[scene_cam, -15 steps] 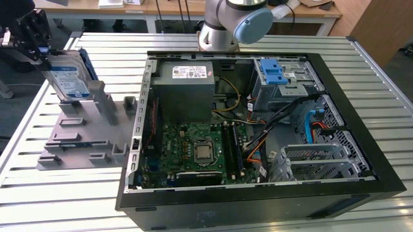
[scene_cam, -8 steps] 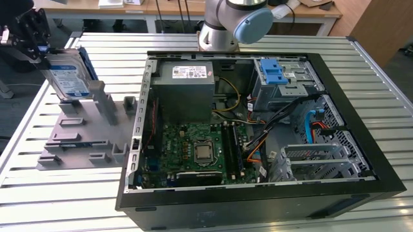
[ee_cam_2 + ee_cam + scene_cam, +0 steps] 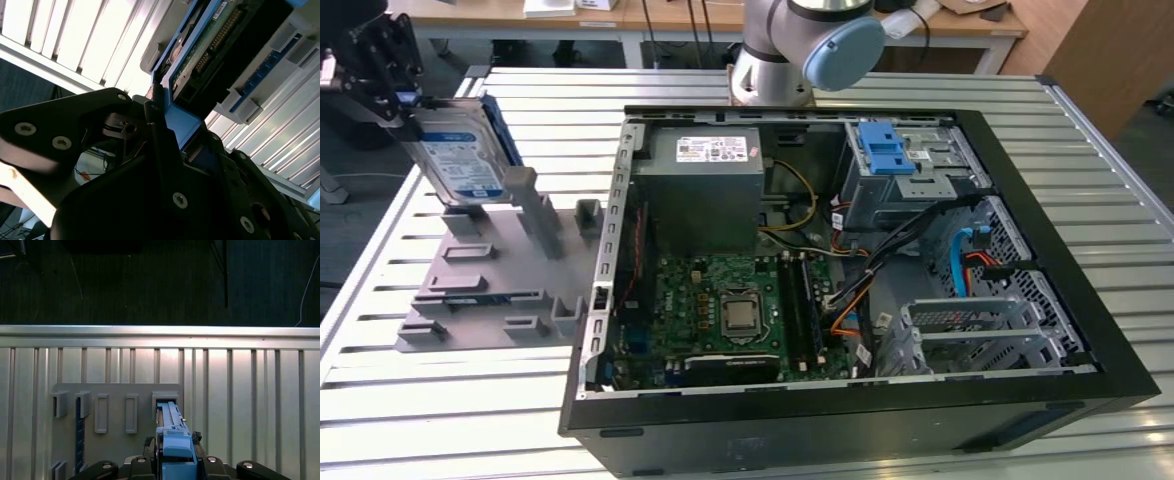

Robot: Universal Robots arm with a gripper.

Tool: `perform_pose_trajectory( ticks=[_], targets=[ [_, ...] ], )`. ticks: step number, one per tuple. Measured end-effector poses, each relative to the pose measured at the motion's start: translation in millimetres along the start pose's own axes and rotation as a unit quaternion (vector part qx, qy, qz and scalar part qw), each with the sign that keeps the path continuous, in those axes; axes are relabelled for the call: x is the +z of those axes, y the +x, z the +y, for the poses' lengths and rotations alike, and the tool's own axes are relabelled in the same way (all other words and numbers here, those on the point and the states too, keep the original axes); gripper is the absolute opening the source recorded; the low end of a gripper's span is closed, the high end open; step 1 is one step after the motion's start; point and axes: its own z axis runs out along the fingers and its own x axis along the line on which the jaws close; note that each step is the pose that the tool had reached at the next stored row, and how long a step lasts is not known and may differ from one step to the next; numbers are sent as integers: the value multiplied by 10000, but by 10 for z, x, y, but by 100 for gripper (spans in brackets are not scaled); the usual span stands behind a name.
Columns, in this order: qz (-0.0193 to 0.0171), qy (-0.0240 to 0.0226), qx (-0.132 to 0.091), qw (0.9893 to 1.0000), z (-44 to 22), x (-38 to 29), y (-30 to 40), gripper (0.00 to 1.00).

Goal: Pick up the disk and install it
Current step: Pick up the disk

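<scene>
Exterior view: The hand (image 3: pixel 408 103) is at the exterior view's left, over the slatted bench (image 3: pixel 1067 130). It is closed on the top end of the disk (image 3: pixel 460 152). The disk hangs upright, slightly tilted, with its white-and-blue label facing the camera. It is directly above a grey fixture plate (image 3: pixel 480 290) that lies on the bench just beside the open computer case (image 3: pixel 854 420). The disk's lower end is at or just over a raised slot (image 3: pixel 467 218) on that plate; contact cannot be confirmed from this angle. Inside the case, the grey power-supply box (image 3: pixel 707 180) sits towards the far wall, and a drive cage with a blue latch (image 3: pixel 886 152) sits towards the exterior view's right. The arm (image 3: pixel 807 45) rises behind the case.

Second wrist view: The black fingers (image 3: pixel 155 145) press on both sides of the disk's blue carrier frame. The disk's green circuit-board face (image 3: pixel 197 60) and its connector end point away from the hand, towards the grey fixture and the bench slats.

First wrist view: The disk (image 3: pixel 170 415) is seen edge-on, projecting from the hand (image 3: pixel 174 442). Its far end lines up with one of a row of slots on the fixture plate (image 3: pixel 115 395). The disk is outside the case, well apart from the drive cage.
</scene>
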Motion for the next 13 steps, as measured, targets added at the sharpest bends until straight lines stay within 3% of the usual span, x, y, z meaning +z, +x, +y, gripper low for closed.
perform_pose_trajectory(
  ticks=[13],
  targets=[
    [0, 1, 0, 10000, 1, -58, -1, 36]
  ],
)
